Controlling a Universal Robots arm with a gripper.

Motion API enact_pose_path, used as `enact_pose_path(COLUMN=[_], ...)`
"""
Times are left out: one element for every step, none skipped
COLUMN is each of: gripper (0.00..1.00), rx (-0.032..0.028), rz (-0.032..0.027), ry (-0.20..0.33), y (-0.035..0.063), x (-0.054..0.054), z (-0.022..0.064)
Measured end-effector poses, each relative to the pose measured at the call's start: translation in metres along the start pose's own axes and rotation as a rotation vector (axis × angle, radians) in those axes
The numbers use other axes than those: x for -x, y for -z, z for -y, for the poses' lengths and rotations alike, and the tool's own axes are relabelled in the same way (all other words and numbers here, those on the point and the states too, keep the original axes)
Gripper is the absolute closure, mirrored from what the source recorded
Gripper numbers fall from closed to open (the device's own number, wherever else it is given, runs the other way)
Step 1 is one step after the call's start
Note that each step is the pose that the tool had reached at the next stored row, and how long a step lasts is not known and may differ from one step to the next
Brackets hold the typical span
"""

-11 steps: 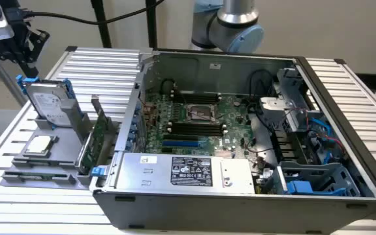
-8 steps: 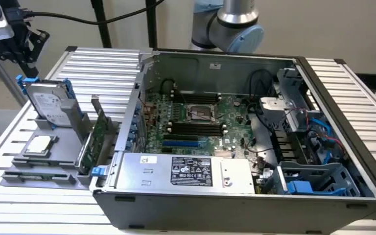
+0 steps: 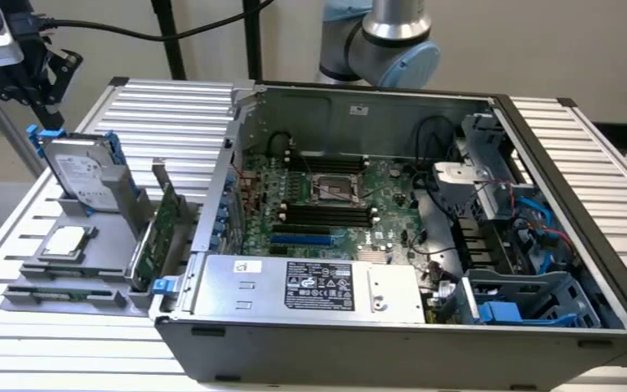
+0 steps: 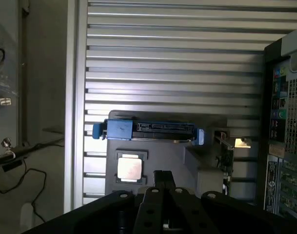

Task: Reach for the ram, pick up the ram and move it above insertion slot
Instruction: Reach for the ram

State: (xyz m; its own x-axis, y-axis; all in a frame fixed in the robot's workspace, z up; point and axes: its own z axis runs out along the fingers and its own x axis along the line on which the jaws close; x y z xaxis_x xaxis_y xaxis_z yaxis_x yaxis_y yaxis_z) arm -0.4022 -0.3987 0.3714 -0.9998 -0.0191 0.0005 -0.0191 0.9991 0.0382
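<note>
The ram [image 3: 61,293] is a thin dark green stick lying flat along the front edge of the grey parts holder [image 3: 30,265], at the exterior view's left. My gripper [image 3: 50,110] hangs high above the far end of that holder, well away from the ram, with its black fingers drawn together and nothing between them. In the wrist view the gripper [image 4: 161,176] looks down on the holder [image 4: 199,168]. The black insertion slots [image 3: 325,215] lie on the motherboard inside the open computer case [image 3: 390,343].
In the holder stand a hard drive in a blue caddy [image 3: 79,171] [image 4: 150,130] and a wider green expansion card with a bracket [image 3: 157,237] [image 4: 227,148]. A silver processor [image 3: 66,240] [image 4: 129,168] lies flat there. The case holds a power supply [image 3: 313,286] and cables.
</note>
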Motion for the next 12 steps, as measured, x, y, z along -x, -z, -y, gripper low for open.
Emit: enact_pose_path(gripper=[0.89, 0.89, 0.89, 0.89, 0.89, 0.89, 0.89, 0.89, 0.89, 0.89, 0.89, 0.89], rx=[0.0, -0.0001, -0.0001, -0.0001, -0.0001, -0.0001, 0.0, -0.0002, -0.0003, -0.0006, -0.0005, -0.0005], rz=[0.0, -0.0001, -0.0001, -0.0002, -0.0004, -0.0008, -0.0009, -0.0012, -0.0016, -0.0021, -0.0025, -0.0027], ry=[0.0, 0.0, 0.0, 0.0, 0.0, 0.0, 0.0, 0.0, 0.0, 0.0, 0.0, 0.0], y=[0.0, 0.0, 0.0001, 0.0001, 0.0002, 0.0003, 0.0004, 0.0005, 0.0006, 0.0008, 0.0008, 0.0008], x=[0.0, 0.0, 0.0, 0.0, 0.0, 0.0, 0.0, 0.0, 0.0, 0.0, -0.001, -0.001], z=[0.0, 0.0, 0.0006, 0.0018, 0.0039, 0.007, 0.0107, 0.0146, 0.0192, 0.0237, 0.0282, 0.0326])
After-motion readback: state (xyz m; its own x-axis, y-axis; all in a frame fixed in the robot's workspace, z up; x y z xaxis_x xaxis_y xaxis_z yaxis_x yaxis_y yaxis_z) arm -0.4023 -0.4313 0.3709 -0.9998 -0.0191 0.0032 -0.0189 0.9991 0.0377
